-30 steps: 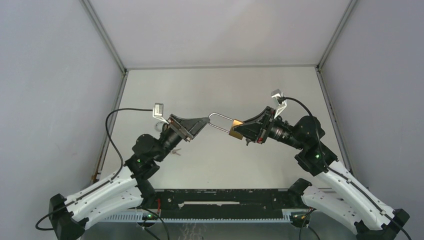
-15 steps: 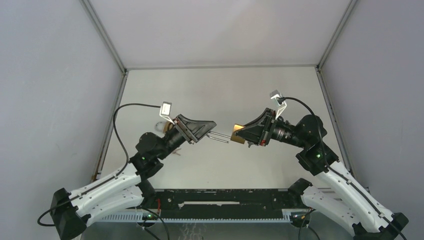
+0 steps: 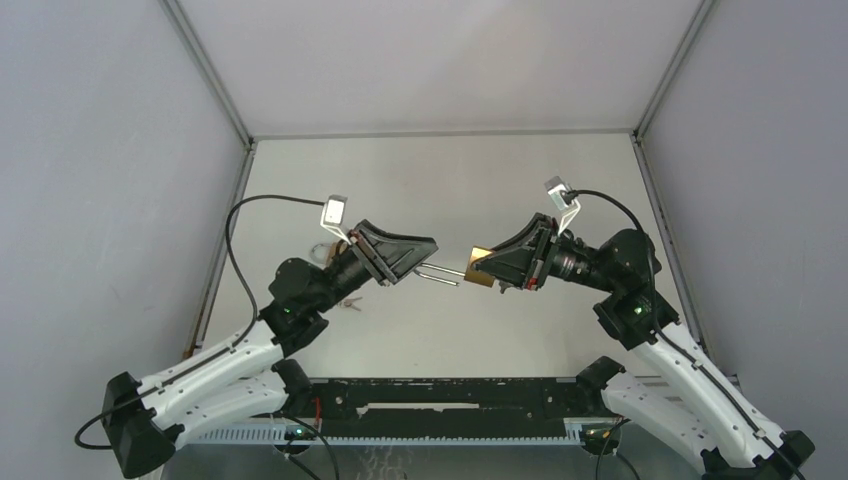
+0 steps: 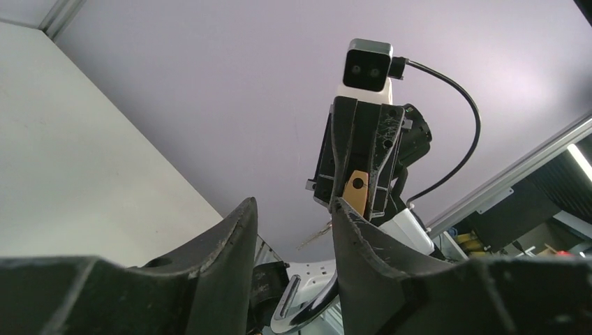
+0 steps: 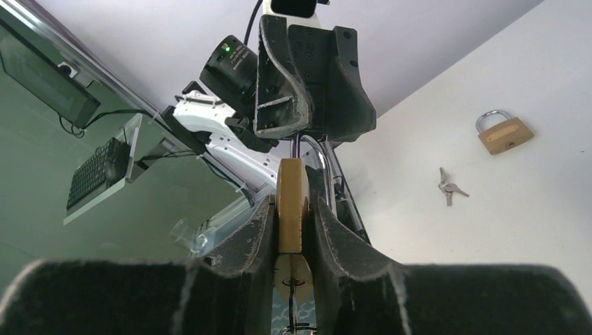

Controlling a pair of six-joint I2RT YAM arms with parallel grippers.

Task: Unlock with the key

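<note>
My right gripper (image 3: 476,266) is shut on the brass padlock (image 3: 483,277) and holds it level above the table, shackle (image 3: 445,274) pointing left. Seen from the right wrist, the lock body (image 5: 291,183) stands pinched between the pads, and a key (image 5: 293,278) with a ring hangs at its near end. My left gripper (image 3: 424,260) sits over the shackle. From the left wrist, the shackle loop (image 4: 307,306) lies between the spread fingers (image 4: 241,230), touching only the right one. The brass body (image 4: 358,192) shows beyond.
A second brass padlock (image 5: 504,133) lies on the table, mostly hidden behind the left arm in the top view. A small bunch of keys (image 5: 447,186) lies near it, below the left wrist (image 3: 346,300). Grey walls close in the table on three sides.
The left gripper has moved right onto the shackle and its jaws have narrowed. The right gripper has swung the padlock to level and shifted slightly right, still shut on it.
</note>
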